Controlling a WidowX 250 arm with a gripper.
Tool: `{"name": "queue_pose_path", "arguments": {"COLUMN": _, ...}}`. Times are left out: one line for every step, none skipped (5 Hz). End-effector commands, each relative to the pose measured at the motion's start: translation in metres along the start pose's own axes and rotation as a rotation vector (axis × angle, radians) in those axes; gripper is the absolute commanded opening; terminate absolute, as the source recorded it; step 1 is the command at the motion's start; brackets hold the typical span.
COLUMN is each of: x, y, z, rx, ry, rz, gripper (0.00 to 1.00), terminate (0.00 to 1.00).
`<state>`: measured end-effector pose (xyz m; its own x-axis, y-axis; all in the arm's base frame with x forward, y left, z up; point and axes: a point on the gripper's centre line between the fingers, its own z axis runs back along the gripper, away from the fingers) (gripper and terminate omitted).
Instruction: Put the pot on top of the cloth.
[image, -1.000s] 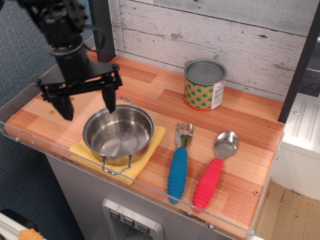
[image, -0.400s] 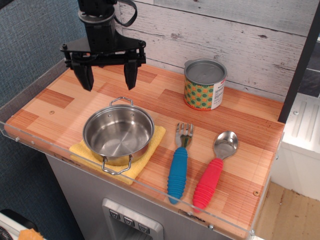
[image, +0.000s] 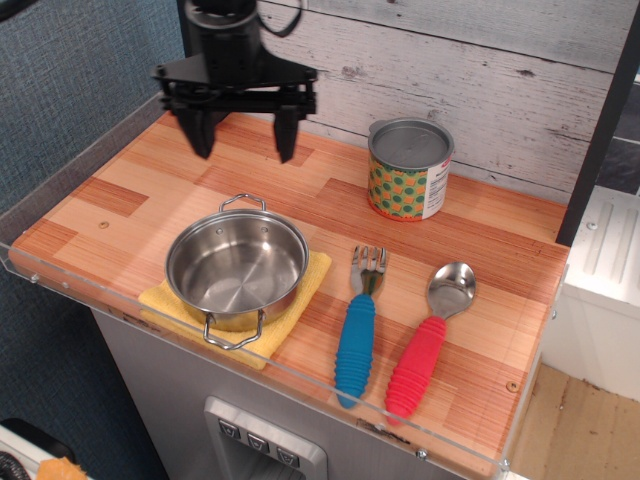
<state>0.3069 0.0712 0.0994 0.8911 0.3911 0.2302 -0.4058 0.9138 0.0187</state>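
Note:
The shiny steel pot (image: 237, 268) with two wire loop handles sits upright on the yellow cloth (image: 300, 292) near the counter's front left edge. The cloth shows around the pot at the front, left and right. My black gripper (image: 243, 145) hangs open and empty in the air above the back left of the counter, well behind and above the pot, touching nothing.
A green-and-orange patterned tin can (image: 408, 170) stands at the back by the wooden wall. A blue-handled fork (image: 357, 332) and a red-handled spoon (image: 425, 345) lie to the right of the pot. A clear rail (image: 300, 375) runs along the counter's front edge.
My gripper has risen from just behind the pot's left rim and moved back and to the right, open all the while. The pot and cloth have not moved.

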Motion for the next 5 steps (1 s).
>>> {"name": "queue_pose_path", "arguments": {"x": 0.01, "y": -0.026, "z": 0.018, "rx": -0.038, "ry": -0.064, "rz": -0.082, "gripper": 1.0, "terminate": 0.0}}
{"name": "queue_pose_path", "arguments": {"x": 0.007, "y": -0.047, "z": 0.02, "rx": -0.047, "ry": -0.066, "rz": -0.11, "gripper": 1.0, "terminate": 0.0}}
{"name": "queue_pose_path", "arguments": {"x": 0.004, "y": -0.063, "z": 0.024, "rx": -0.061, "ry": -0.076, "rz": -0.115, "gripper": 1.0, "terminate": 0.0}}
{"name": "queue_pose_path", "arguments": {"x": 0.004, "y": -0.063, "z": 0.024, "rx": -0.061, "ry": -0.076, "rz": -0.115, "gripper": 1.0, "terminate": 0.0}}
{"name": "queue_pose_path", "arguments": {"x": 0.004, "y": -0.063, "z": 0.024, "rx": -0.061, "ry": -0.076, "rz": -0.115, "gripper": 1.0, "terminate": 1.0}}
